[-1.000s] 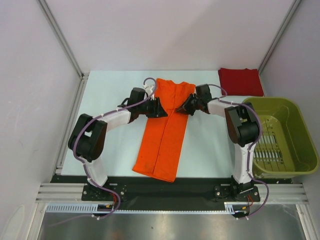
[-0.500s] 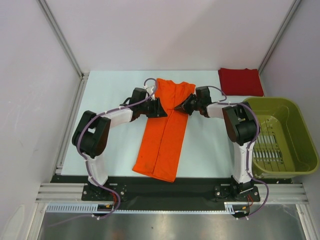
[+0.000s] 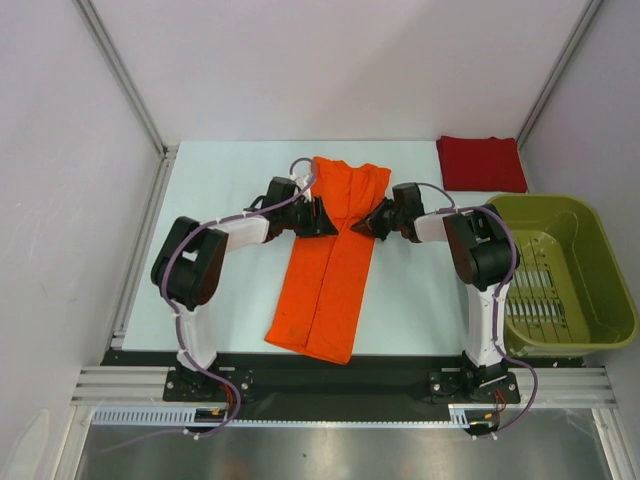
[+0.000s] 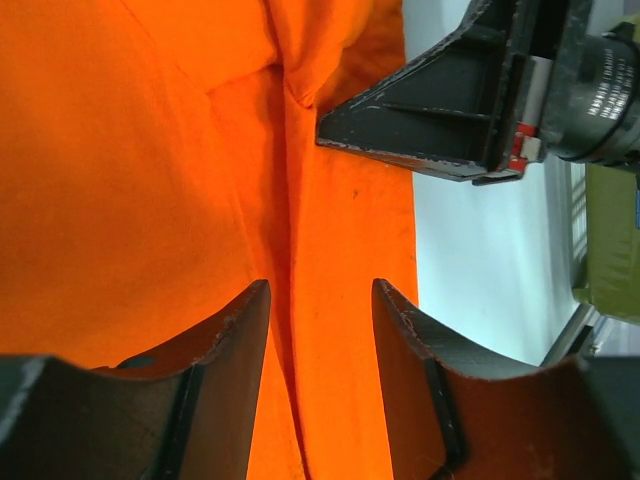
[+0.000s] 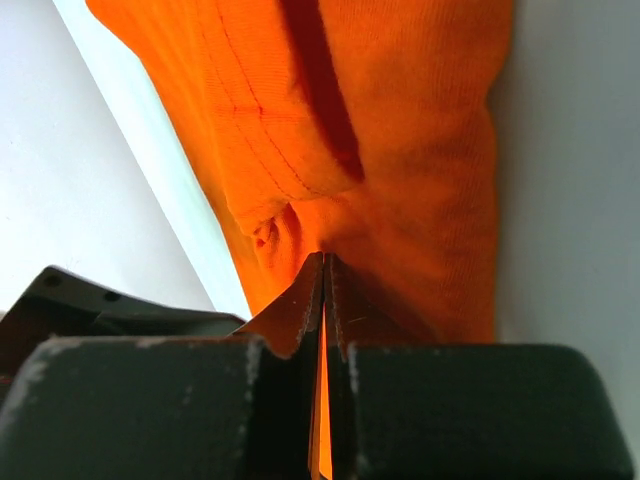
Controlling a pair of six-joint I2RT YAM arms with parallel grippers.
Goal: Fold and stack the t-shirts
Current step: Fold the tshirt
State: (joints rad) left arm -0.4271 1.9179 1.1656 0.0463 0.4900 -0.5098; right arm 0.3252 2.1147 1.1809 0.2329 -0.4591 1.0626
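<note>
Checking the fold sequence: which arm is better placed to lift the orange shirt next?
Right, probably. The right gripper is shut on the orange t-shirt near its middle, cloth showing between its jaws; the left gripper hovers open over the cloth, gripping nothing.

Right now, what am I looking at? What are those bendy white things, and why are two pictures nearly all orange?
Those are two robot arms with pinching grippers for hands. The big picture looks down from above. The other two come from little cameras on each wrist, very close to the cloth, so orange fills them. On the table lies an orange t-shirt, folded into a long strip. A dark red t-shirt sits folded in the far right corner, beside an olive-green basket. The left gripper is open over the shirt's left side. The right gripper is shut, and it seems to be pinching the shirt near its middle.
</note>
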